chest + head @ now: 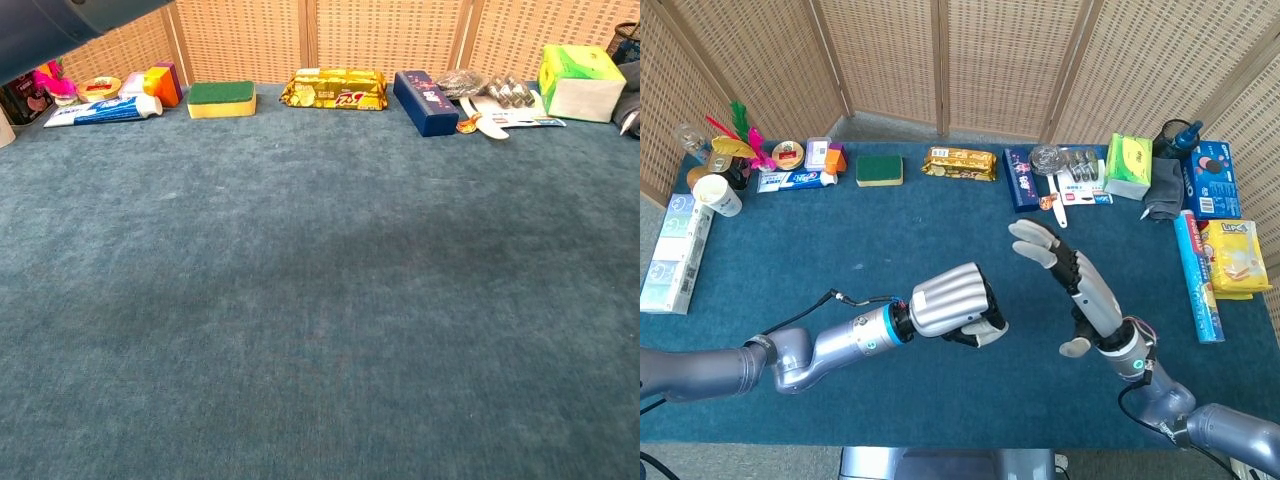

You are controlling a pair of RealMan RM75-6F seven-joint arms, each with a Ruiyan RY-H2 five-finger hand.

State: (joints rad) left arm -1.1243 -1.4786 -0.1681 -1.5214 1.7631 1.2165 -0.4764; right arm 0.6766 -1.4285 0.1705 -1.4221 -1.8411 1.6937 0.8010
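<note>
My left hand point(958, 305) was curled shut on nothing; my right hand point(1065, 272) was spread wide, empty, above the blue cloth point(890, 230). The nearest item, the dark blue box point(1019, 180), lay well apart; approach required level, unhurried fingers.
</note>
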